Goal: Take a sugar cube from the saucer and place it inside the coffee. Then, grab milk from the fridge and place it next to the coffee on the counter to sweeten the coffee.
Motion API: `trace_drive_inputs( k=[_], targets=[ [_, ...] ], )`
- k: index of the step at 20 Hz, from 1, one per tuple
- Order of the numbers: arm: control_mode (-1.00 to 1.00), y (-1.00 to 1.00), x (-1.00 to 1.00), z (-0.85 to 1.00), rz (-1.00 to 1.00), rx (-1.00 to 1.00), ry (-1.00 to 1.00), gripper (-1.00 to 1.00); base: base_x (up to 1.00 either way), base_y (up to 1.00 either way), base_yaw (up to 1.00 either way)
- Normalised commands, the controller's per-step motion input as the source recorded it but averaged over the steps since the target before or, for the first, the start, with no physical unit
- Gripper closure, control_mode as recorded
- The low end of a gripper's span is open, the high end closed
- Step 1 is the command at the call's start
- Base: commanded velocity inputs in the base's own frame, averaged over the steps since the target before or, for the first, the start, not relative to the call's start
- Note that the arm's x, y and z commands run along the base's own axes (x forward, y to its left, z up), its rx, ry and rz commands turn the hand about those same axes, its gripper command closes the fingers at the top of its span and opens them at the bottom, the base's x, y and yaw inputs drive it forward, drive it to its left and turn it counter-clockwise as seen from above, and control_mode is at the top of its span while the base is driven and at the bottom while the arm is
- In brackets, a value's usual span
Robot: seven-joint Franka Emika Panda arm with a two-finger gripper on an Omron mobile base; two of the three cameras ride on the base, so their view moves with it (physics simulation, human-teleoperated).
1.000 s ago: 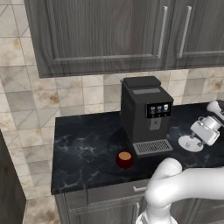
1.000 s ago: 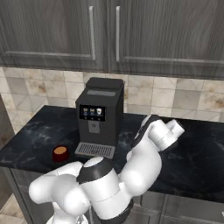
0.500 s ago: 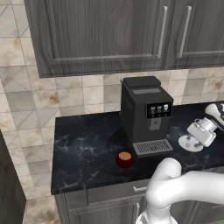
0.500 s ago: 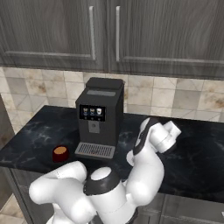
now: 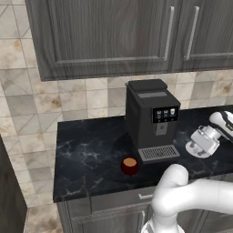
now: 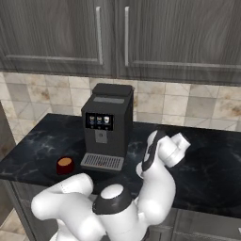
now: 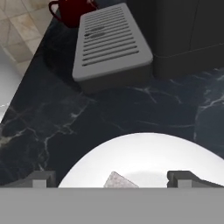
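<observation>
The white saucer [image 7: 148, 159] lies on the black marble counter [image 7: 61, 127], close under my hand. A pale sugar cube [image 7: 117, 180] rests on its near side. My gripper [image 7: 113, 179] is open, its two fingertips [image 7: 41, 178] set wide on either side of the cube and apart from it. The dark red coffee [image 5: 129, 166] with its tan top stands on the counter [image 5: 86, 150], left of the machine's drip tray; its cup [image 7: 72, 8] also shows at the top of the hand view. My gripper [image 5: 199, 146] hangs low, right of the machine, hidden behind my arm in the right base view.
A big black coffee machine [image 5: 150, 113] with a grey drip tray [image 7: 109, 41] stands between the saucer and the coffee [image 6: 65, 164]. Dark wood-grain wall cupboards [image 5: 113, 36] hang above a tiled backsplash. My arm's white elbow [image 5: 177, 182] rises at the counter's front edge.
The hand has sunk a little and shifted slightly toward the coffee machine, closer over the saucer. Its jaws stay wide. The coffee has not moved.
</observation>
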Motion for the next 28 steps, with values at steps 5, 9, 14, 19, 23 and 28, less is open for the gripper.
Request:
trace_drive_inputs(
  k=[5,9,14,19,23,28],
  targets=[
    [-1.0,0.0,0.2,-0.14,0.0,0.0,0.0,-1.0,0.0,0.0,0.0],
    [-1.0,-0.16,0.05,-0.08,0.0,0.0,0.0,-1.0,0.0,0.0,0.0],
    [-1.0,-0.07,-0.04,-0.05,0.02,0.0,0.0,1.0,0.0,0.0,0.0],
    [-1.0,0.0,0.0,-0.02,0.0,0.0,0.0,1.0,0.0,0.0,0.0],
    [-1.0,0.0,-0.07,0.0,0.0,0.0,-0.01,1.0,0.0,0.0,0.0],
    [-1.0,0.04,-0.43,0.18,0.0,0.0,-0.19,1.0,0.0,0.0,0.0]
  ],
)
